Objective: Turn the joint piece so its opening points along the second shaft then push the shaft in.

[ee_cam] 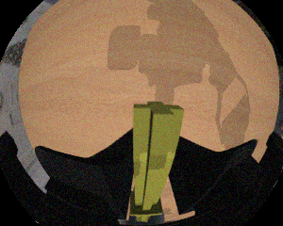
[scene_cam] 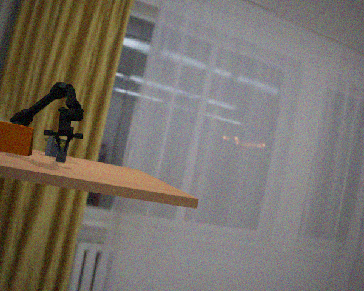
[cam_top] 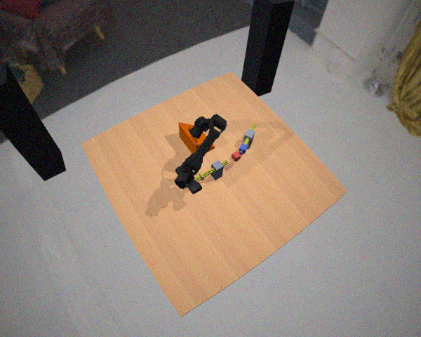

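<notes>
The second shaft (cam_top: 207, 173) (ee_cam: 162, 141), yellow-green and ribbed, passes through its grey block (cam_top: 217, 170) (scene_cam: 60, 157). My gripper (cam_top: 189, 184) (scene_cam: 62, 146) (ee_cam: 148, 132) is shut on this shaft near its outer end, beyond the small cross-collar. The first shaft (cam_top: 246, 140) runs through the other grey block (cam_top: 249, 134) (scene_cam: 50, 147). On its end sits a blue hinge part (cam_top: 243, 148), followed by the red joint piece (cam_top: 236, 156). The red piece is turned towards the second shaft, with a small gap between them. Its exact opening angle is too small to tell.
An orange wedge-shaped block (cam_top: 186, 136) (scene_cam: 11, 137) stands beside the arm's base, on the same wooden table top (cam_top: 217, 232) (scene_cam: 119, 178). The arm reaches over the table from that side. Dark posts stand beyond the table's edges.
</notes>
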{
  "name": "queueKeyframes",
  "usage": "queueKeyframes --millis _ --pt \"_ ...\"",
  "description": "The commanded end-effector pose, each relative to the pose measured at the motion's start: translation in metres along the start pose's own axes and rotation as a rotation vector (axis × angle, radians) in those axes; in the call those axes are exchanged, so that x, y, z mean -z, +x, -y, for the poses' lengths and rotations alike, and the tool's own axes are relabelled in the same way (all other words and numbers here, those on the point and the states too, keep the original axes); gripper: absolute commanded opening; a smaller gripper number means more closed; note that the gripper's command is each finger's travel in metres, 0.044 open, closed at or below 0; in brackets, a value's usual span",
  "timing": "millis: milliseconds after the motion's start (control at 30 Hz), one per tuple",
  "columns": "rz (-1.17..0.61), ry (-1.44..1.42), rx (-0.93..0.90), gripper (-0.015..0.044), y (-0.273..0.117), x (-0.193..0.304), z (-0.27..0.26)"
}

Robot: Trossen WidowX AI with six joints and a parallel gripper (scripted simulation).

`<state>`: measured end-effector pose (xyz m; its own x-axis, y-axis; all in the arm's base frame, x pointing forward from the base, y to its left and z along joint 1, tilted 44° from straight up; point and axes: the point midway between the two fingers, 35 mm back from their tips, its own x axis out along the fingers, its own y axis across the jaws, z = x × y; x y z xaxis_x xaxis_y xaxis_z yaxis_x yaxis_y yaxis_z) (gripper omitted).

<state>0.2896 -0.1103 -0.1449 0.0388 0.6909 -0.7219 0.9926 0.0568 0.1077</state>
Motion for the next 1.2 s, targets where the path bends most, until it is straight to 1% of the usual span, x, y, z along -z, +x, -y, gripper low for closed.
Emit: queueKeyframes --millis 0,667,1167 --pt "0.0 0.0 0.0 0.0067 0.0 0.0 0.0" --pt "0.0 0.0 0.0 0.0067 0.0 0.0 0.0" --pt "-0.002 0.004 0.091 0.0067 0.0006 0.0021 0.0001"
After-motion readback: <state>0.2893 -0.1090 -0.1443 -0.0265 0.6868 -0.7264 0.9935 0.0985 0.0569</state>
